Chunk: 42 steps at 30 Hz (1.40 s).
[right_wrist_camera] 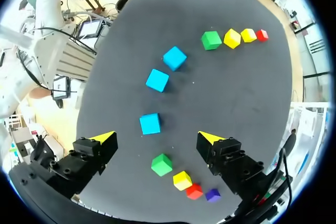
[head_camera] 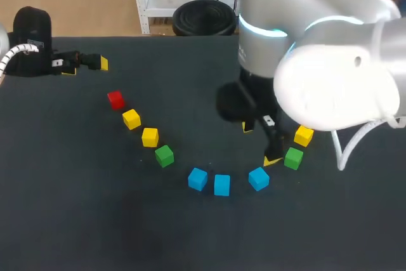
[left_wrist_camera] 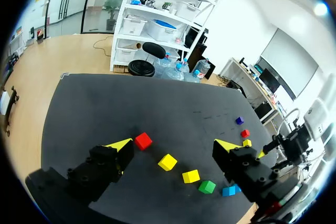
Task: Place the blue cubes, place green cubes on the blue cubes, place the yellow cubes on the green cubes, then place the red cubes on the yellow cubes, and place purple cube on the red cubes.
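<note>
Surface: a dark table (head_camera: 76, 220) with small cubes lying singly in a curved row, none resting on another.
Blue cubes: three at the middle of the row, the left blue cube (head_camera: 197, 178), the middle blue cube (head_camera: 221, 185) and the right blue cube (head_camera: 258, 178), each a little apart from the next.
Left half of the row: outward from the left blue cube lie the left green cube (head_camera: 164, 155), the inner yellow cube (head_camera: 150, 136), the outer yellow cube (head_camera: 131, 118) and the left red cube (head_camera: 115, 99).
Right half of the row: the right green cube (head_camera: 293, 157), then the right yellow cube (head_camera: 304, 135). The right wrist view adds the right red cube (right_wrist_camera: 194, 191) and the purple cube (right_wrist_camera: 212, 195) just beside it. In the head view the right arm (head_camera: 330, 74) hides these two.
Right gripper (right_wrist_camera: 157, 138): over the right half of the row, fingers spread wide and holding nothing.
Cubes at its jaws: the right blue cube lies just ahead of the gap between the tips. The right green cube lies under the gap, with no finger seen touching either.
In the way: the right yellow cube sits just beside the right green cube, close to one finger.
Left gripper (left_wrist_camera: 174, 145): at the table's far left, close to the row's left end, fingers spread and empty. The left red cube lies just ahead of one tip.
</note>
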Available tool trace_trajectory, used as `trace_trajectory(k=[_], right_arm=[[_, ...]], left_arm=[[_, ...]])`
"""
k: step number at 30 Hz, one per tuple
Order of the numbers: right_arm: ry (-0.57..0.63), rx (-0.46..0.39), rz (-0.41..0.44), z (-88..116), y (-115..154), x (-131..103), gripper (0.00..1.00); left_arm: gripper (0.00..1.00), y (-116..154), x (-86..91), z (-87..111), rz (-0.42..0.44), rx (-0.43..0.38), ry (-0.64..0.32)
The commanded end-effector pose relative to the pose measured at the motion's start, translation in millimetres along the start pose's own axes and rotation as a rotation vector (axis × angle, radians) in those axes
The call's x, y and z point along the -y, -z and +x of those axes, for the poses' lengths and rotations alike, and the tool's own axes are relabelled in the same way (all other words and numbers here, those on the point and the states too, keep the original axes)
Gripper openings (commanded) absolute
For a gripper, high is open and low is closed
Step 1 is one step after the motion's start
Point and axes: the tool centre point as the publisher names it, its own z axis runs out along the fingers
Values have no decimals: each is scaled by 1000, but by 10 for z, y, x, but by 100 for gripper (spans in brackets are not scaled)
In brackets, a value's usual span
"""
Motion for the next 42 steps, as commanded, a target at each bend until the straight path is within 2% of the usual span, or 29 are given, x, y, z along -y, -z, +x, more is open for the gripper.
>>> trace_trajectory(k=[1, 6, 11, 15, 19, 24, 31, 42], right_arm=[[28, 26, -7, -10, -163, -109, 100], [35, 39, -22, 21, -333, -253, 100], [68, 27, -34, -61, -428, -345, 100], [107, 31, 2, -96, -464, -376, 100], [114, -6, -5, -77, -579, -372, 100], [88, 4, 2, -16, -636, -339, 100], [104, 22, 46, -54, -631, -285, 100], [108, -2, 35, -2, -752, -221, 100]], left_arm=[[100, -5, -16, 5, 6, 4, -1], [100, -5, -16, 5, 6, 4, -1], [100, -5, -16, 5, 6, 4, -1], [100, -5, -16, 5, 6, 4, -1], [100, -5, -16, 5, 6, 4, -1], [100, -5, -16, 5, 6, 4, -1], [100, -5, -16, 5, 6, 4, -1], [100, -5, -16, 5, 6, 4, -1]])
